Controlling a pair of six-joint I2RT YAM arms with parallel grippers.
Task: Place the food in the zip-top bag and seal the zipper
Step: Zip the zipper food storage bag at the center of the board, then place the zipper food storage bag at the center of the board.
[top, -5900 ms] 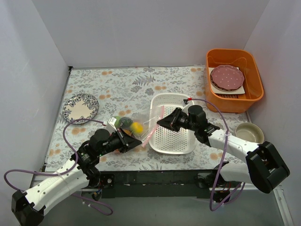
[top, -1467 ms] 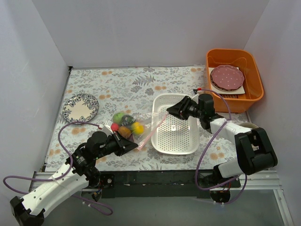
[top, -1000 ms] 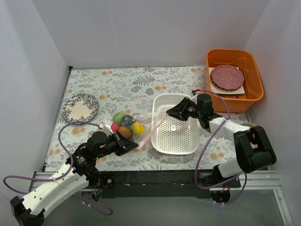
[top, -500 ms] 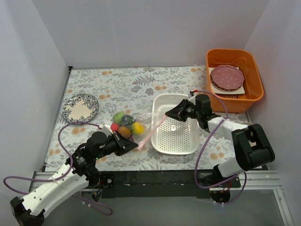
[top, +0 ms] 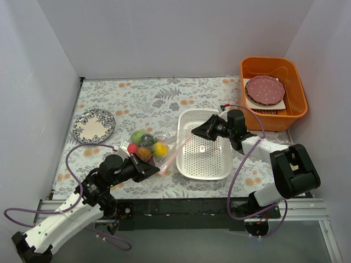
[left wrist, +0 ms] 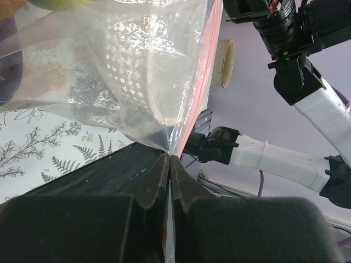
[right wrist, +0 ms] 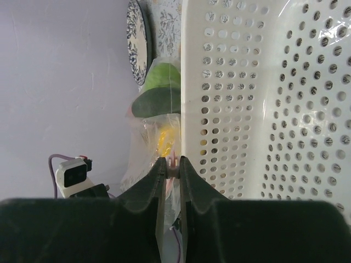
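The clear zip-top bag (top: 156, 143) lies left of the white basket (top: 204, 159). It holds the food: a light-green ball (top: 137, 136), a dark avocado (top: 148, 140), a yellow lemon (top: 160, 148), a red ball (top: 132, 148) and an orange one (top: 143, 154). The pink zipper (top: 174, 154) runs taut between my grippers. My left gripper (top: 157, 171) is shut on the near corner of the bag (left wrist: 137, 71), where the pink strip (left wrist: 200, 76) ends. My right gripper (top: 192, 132) is shut on the zipper's far end (right wrist: 173, 162), next to the basket wall (right wrist: 274, 109).
An orange bin (top: 299, 104) with a pink plate stands at the back right. A patterned plate (top: 94, 125) lies at the left. A cream bowl (top: 290, 154) sits right of the basket. White walls close in the table on three sides.
My right gripper has moved along the pink strip from its middle to its far end. Over the last second it has crept slightly left. My left gripper has stayed shut on the near corner.
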